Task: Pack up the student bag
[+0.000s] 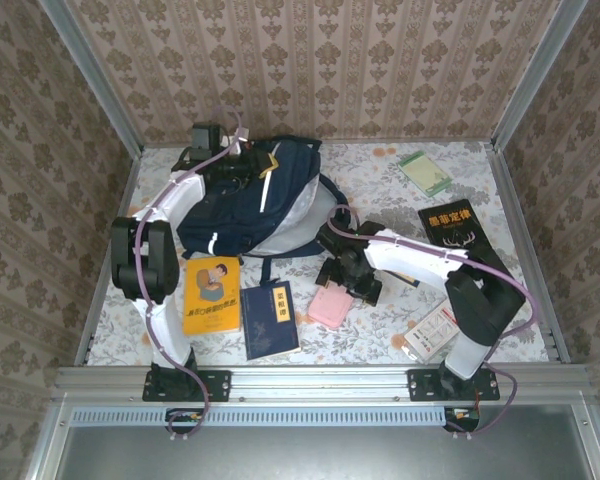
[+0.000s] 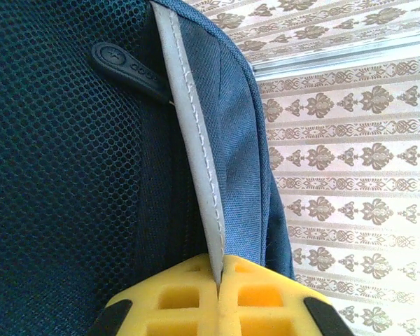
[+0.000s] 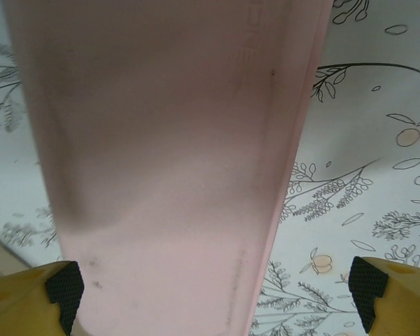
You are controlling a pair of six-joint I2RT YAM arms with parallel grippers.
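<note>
Overhead, we see the student bag [image 1: 255, 200] lying at about ten o'clock on the flower-patterned table [image 1: 380, 185], with one end toward the back wall. The left gripper [image 1: 265, 160] sits at the bag's twelve o'clock end. From its wrist camera we see its yellow fingers [image 2: 175, 301] pressed together on the bag's pale reflective stripe [image 2: 196, 154], pinching the fabric beside a panel of navy mesh. At six o'clock on the table, the right gripper [image 1: 355, 285] hangs over a pink case [image 1: 330, 307]. Its jaws are spread wide, with a black-tipped finger on either side of the case and not closed on it; we cannot tell whether they touch it. Around the bag lie a yellow book [image 1: 212, 295] at eight o'clock, a navy book [image 1: 270, 320] at seven, a green notebook [image 1: 425, 172] at two, a black book [image 1: 453, 225] at three, and a white packet [image 1: 430, 335] at four, partly under the right arm.
</note>
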